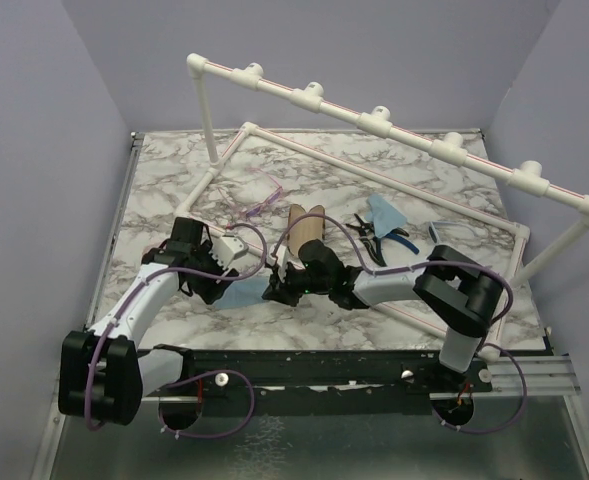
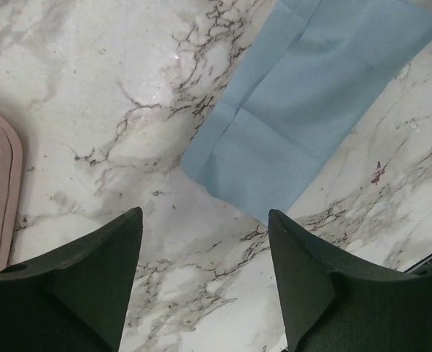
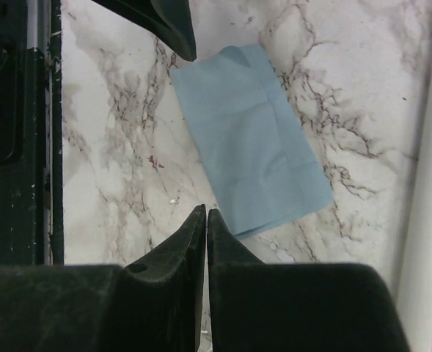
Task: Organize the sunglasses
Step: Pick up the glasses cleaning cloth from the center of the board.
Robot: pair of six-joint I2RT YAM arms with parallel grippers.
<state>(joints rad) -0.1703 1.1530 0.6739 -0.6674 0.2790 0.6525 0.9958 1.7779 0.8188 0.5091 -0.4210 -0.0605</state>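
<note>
Over the pale blue cloth (image 3: 252, 139) at the near edge of the marble table (image 1: 164, 180), left gripper (image 2: 204, 216) gapes empty, right gripper (image 3: 204, 213) pinched closed on nothing — readying a lift, I'd say — while the thin pink-purple sunglasses (image 1: 261, 198) lie toward the far-left corner

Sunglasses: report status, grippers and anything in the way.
Left gripper open, empty, above marble table. Right gripper shut, empty. Pink-framed sunglasses untouched, farther back, beside brown case. Blue cloth flat ahead of both grippers.
</note>
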